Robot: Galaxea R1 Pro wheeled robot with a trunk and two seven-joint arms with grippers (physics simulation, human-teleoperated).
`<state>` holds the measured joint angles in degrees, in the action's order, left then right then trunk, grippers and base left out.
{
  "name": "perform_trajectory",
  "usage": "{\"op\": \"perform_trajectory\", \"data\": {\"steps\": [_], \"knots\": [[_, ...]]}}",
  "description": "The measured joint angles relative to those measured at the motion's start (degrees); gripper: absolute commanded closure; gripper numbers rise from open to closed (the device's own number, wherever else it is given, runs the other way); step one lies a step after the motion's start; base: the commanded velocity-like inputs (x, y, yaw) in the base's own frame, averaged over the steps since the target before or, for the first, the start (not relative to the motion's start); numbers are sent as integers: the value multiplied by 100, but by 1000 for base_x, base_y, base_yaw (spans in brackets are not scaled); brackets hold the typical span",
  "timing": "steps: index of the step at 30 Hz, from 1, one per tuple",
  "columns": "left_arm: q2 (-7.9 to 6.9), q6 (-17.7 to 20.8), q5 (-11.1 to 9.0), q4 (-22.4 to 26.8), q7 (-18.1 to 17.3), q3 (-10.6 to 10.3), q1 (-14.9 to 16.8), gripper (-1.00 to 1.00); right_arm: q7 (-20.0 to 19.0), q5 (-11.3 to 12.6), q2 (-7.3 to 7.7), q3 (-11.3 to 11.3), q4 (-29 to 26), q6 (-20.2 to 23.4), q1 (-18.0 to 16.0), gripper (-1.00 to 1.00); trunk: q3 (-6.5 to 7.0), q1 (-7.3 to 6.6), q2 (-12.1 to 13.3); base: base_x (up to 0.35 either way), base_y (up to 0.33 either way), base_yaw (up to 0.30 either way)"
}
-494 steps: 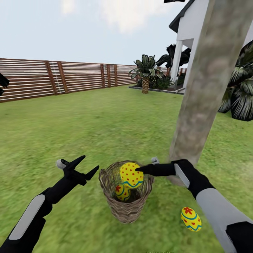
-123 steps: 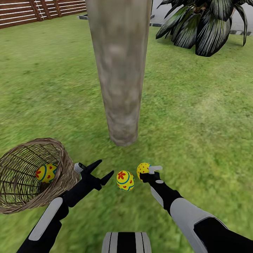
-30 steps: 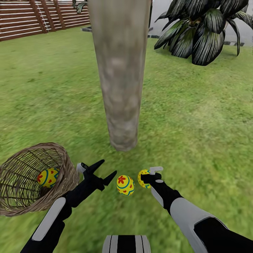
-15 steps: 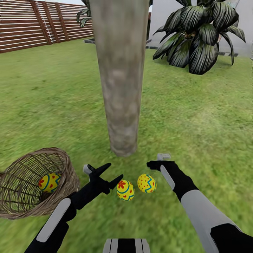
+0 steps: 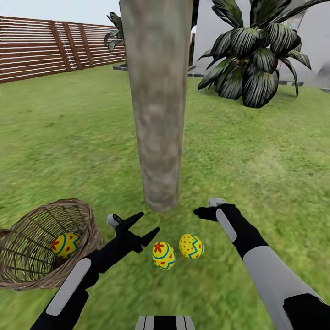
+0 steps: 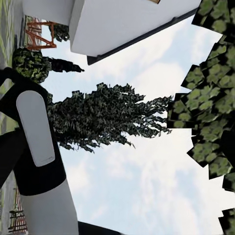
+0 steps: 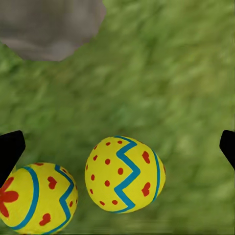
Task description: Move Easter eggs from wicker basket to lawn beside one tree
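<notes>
The tree's grey-beige trunk (image 5: 158, 137) rises from the lawn (image 5: 256, 156) in the middle of the head view. Two Easter eggs lie side by side on the grass just in front of it: one with a red flower (image 5: 163, 255) and one with dots and a blue zigzag (image 5: 191, 246). The third egg (image 5: 65, 244) lies inside the wicker basket (image 5: 27, 275), which stands upright at the left. My left gripper (image 5: 147, 222) is open between basket and eggs. My right gripper (image 5: 201, 212) is open above the dotted egg (image 7: 125, 174), its fingertips (image 7: 11, 149) wide apart.
A broad-leaved palm-like plant (image 5: 256, 50) stands behind the trunk to the right, before a white wall. The brown slat fence (image 5: 46, 50) runs along the far left. Open grass lies to the right of the eggs. The left wrist view looks up at sky and foliage (image 6: 107, 117).
My right gripper has let go of the dotted egg, which now rests on the grass beside the flower egg, and has lifted toward the trunk. The head camera has tilted up.
</notes>
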<state>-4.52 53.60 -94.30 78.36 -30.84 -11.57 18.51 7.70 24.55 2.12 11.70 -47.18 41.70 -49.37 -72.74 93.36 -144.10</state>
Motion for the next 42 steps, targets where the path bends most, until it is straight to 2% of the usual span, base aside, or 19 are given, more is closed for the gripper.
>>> {"op": "perform_trajectory", "data": {"steps": [3,7,8,11,13,18,33,42], "knots": [[-1,3,0,1,2,3,-1,-100,-12,438,97,17,-2,9,0,-100,67,-8,4,0,0,0],[-1,4,0,-2,5,4,-1,-100,-32,648,166,25,-4,108,0,-100,155,-18,9,0,0,0],[-1,5,0,-2,8,5,-1,-100,-39,657,164,17,-9,402,0,-100,177,-21,11,0,0,0],[-1,3,1,-2,13,-1,-1,-100,-44,659,155,-2,-17,856,0,-100,244,-28,15,0,0,0],[-9,1,-4,-10,22,-3,0,-100,-44,658,152,-6,-20,945,0,-100,288,-33,17,0,0,0],[-9,7,-15,-17,29,-4,0,-100,-44,658,119,12,-14,993,0,-100,399,-46,24,-21,8,0],[-9,0,-29,-41,30,-4,0,-100,-48,658,110,12,-20,996,0,-100,732,-84,44,-197,99,0],[-9,6,-41,-46,30,-4,-1,-100,-480,684,115,22,-14,1002,0,-100,931,-108,56,-4,2,0]]}}
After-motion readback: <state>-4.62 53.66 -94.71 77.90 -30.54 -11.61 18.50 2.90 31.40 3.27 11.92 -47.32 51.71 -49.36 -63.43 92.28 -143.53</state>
